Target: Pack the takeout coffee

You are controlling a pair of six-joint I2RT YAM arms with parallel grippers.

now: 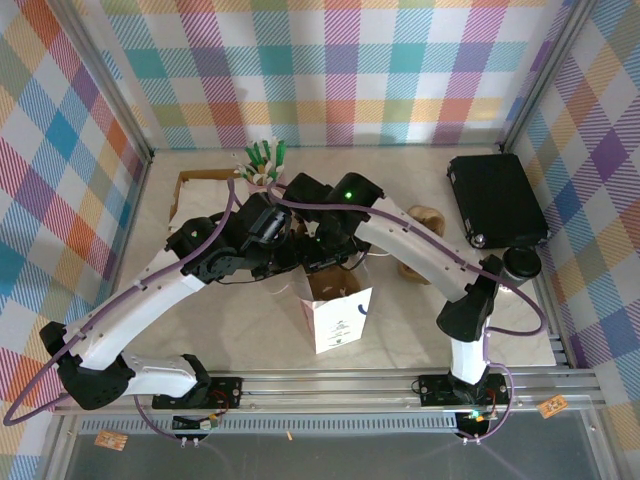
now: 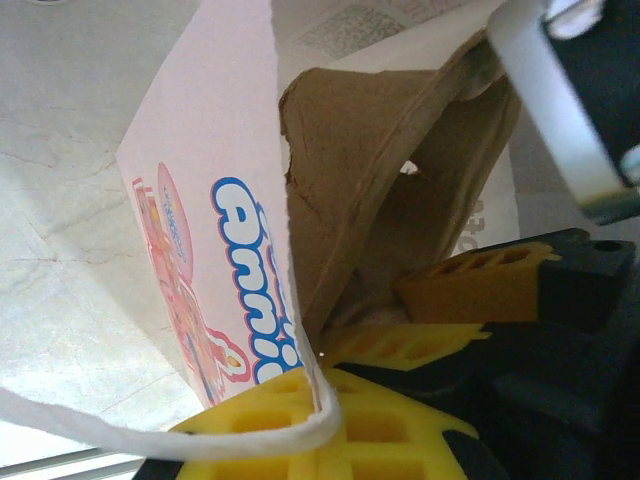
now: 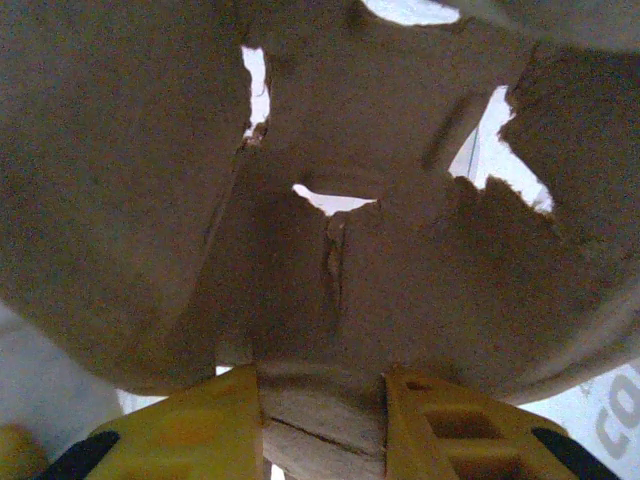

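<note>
**A:** While both arms lean in over the middle of the table (image 1: 250, 345), the biggest item out there is the black box (image 1: 495, 198), lying flat at the far right by the wall.

**B:** And dead centre, the white paper bag (image 1: 340, 322) stands upright with its mouth open. You can see blue lettering on its side.

**A:** That's where the left gripper (image 2: 340, 385) is. Its yellow fingers are pressed together with the bag's rim pinched between them, and the white cord handle (image 2: 150, 432) loops just beside.

**B:** In that mouth sits a brown cardboard cup carrier (image 2: 370, 160), tilted, partway into the bag.

**A:** And the right gripper (image 3: 322, 395) has hold of the carrier, clamped on its edge with cardboard wedged between the two fingers.

**B:** So where's the coffee cup?

**A:** The coffee cup (image 1: 520, 263) stands on the table at the right, upright, black lid on. It's just on the near side of the black box, beside the right arm's elbow, and well apart from the bag and both grippers.

**B:** Smallest of all is a pot of green sticks (image 1: 265, 160) at the far side, beyond the wrists.
</note>
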